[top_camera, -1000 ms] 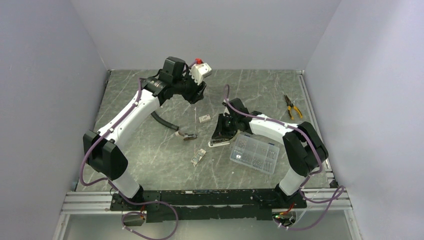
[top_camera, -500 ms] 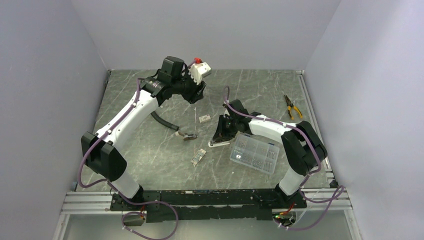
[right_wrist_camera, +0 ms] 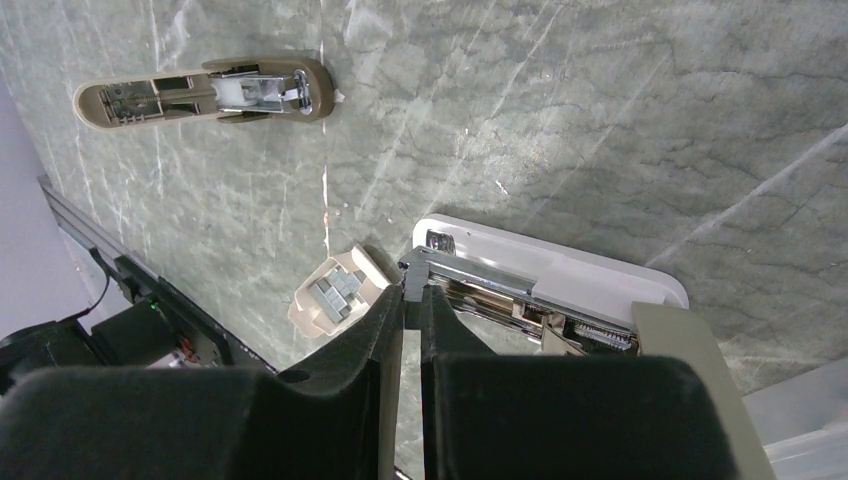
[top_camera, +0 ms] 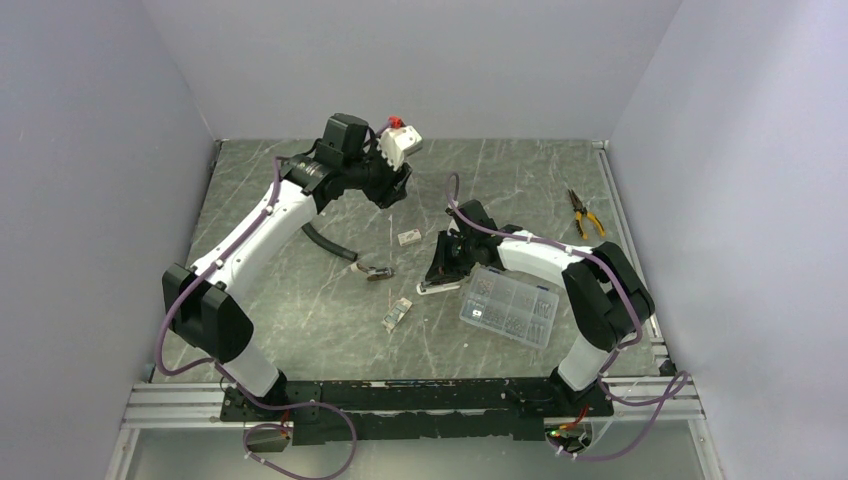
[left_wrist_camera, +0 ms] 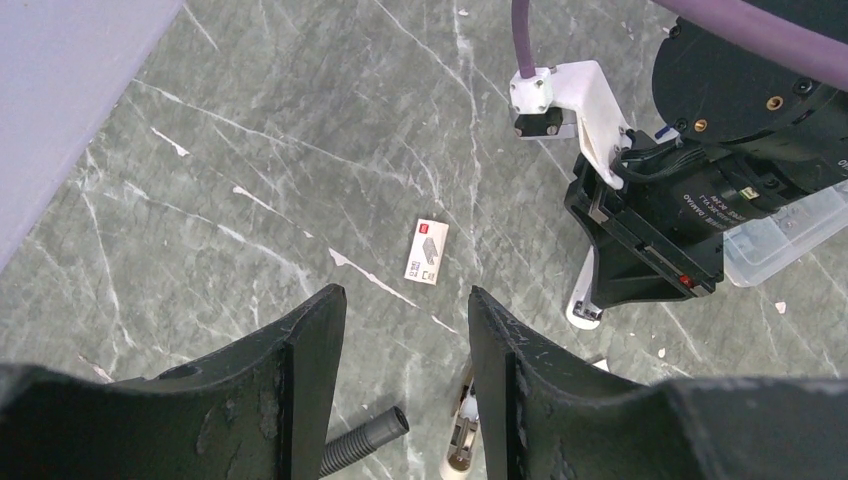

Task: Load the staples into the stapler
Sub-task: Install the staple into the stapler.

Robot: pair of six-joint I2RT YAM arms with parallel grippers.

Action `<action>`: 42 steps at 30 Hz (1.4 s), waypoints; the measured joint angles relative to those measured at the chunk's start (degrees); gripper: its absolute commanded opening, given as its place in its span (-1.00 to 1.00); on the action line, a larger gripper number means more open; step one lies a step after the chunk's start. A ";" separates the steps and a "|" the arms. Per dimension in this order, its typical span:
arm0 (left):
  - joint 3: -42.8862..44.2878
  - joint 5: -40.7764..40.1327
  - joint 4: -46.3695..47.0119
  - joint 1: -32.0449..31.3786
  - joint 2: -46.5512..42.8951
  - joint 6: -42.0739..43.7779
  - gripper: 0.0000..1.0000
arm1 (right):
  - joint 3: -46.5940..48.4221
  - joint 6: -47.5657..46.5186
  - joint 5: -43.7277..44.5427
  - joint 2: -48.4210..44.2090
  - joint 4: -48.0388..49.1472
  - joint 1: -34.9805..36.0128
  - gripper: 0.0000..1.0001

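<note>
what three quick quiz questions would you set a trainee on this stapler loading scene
1. True or false: the left gripper holds something.
2. The right gripper pinches: A black ribbed hose, B grey strip of staples, C clear plastic compartment box.
3. Which tool lies alone at the far right of the table?
Key: 1 false, open and empty. 2 B. 3 yellow-handled pliers.

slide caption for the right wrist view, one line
Right gripper pinching a strip of staples at the metal channel of the stapler on the marbled table.

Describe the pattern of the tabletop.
The tabletop is grey-green marble with pale veins, clearest in the left wrist view.
</note>
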 measured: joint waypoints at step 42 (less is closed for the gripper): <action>-1.38 -1.46 0.17 0.02 -1.18 0.11 0.08 | 3.17 -7.82 -2.84 2.12 -3.06 2.75 -1.00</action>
